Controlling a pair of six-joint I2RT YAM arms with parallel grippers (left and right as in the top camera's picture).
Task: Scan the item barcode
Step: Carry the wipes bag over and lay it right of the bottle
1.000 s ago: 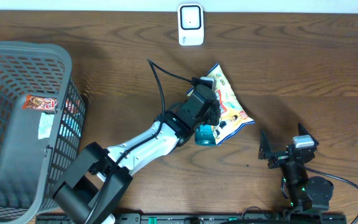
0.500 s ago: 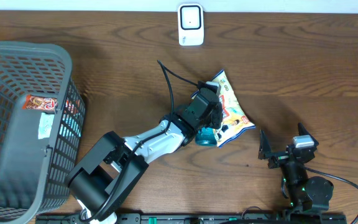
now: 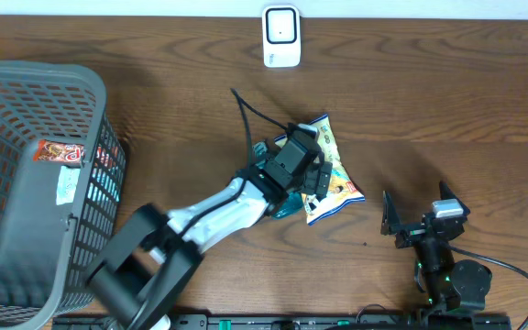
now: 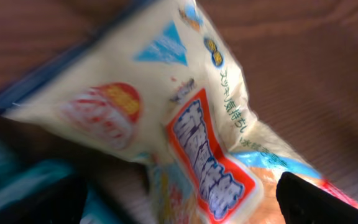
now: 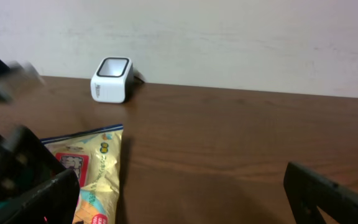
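Broadly, a dark wooden surface (image 3: 447,101) fills the overhead view, with a grey mesh basket (image 3: 99,183) at its left edge. The left arm (image 3: 218,209) reaches from the near edge toward the middle. Its left pincer (image 3: 302,170) hangs over a printed snack bag (image 3: 340,183) that lies flat on the surface near the centre. The pincer covers the bag's left part, and the bag's right end pokes out toward the right arm.

In the left wrist view the two dark fingers (image 4: 328,202) stand spread at the lower corners of the frame. The bag's yellow face with its red label shows between and beyond them, blurred, and I see no pinch on it.

The right pincer (image 3: 418,209) sits at the near right, well apart from the bag. Its fingers (image 5: 334,196) are spread wide with only bare surface between them.

A small white barcode scanner (image 3: 281,35) stands at the far edge, beyond the bag and apart from it. Inside the basket lies a red-brown wrapped snack bar (image 3: 60,151), with a pale packet (image 3: 66,188) just beside it.
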